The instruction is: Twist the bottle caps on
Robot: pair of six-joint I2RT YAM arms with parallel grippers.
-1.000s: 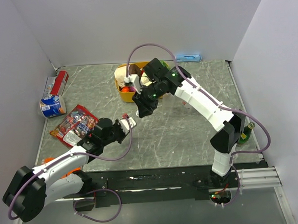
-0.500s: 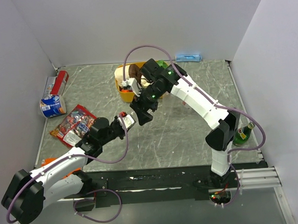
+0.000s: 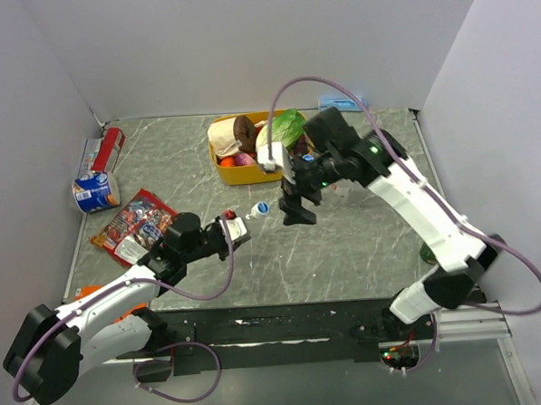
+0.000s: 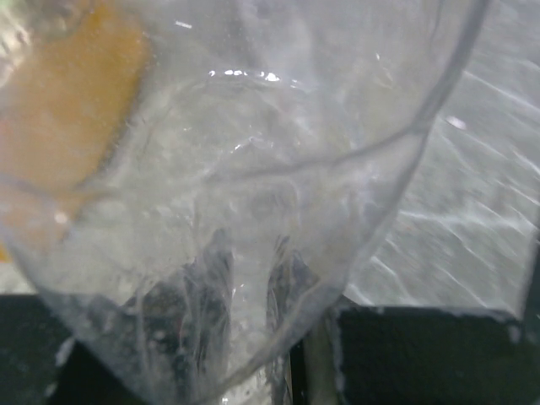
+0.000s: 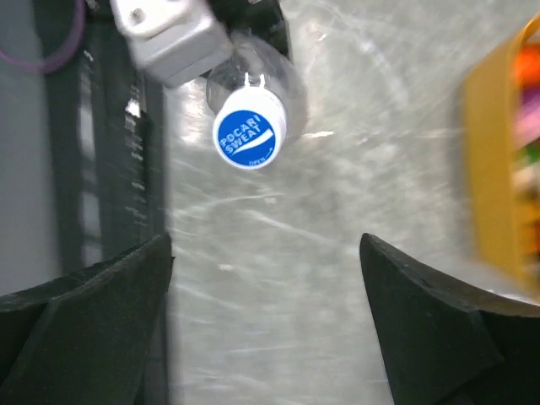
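**This one isn't done yet**

The left gripper (image 3: 233, 229), shut, holds the clear bottle (image 3: 250, 213) in the middle of the top view; the blue cap (image 3: 262, 207) sits on its neck; the right gripper (image 3: 298, 210) hangs wide open beside it, empty; next, close the right gripper on this bottle's cap again.

Figure: both arms extended towards mid-table.
The left arm (image 3: 112, 300) lies low and reaches forward, the left gripper (image 3: 236, 228) clamped on a bottle (image 4: 253, 169). The right arm (image 3: 425, 203) arches over, the right gripper (image 3: 298, 215) spread wide.
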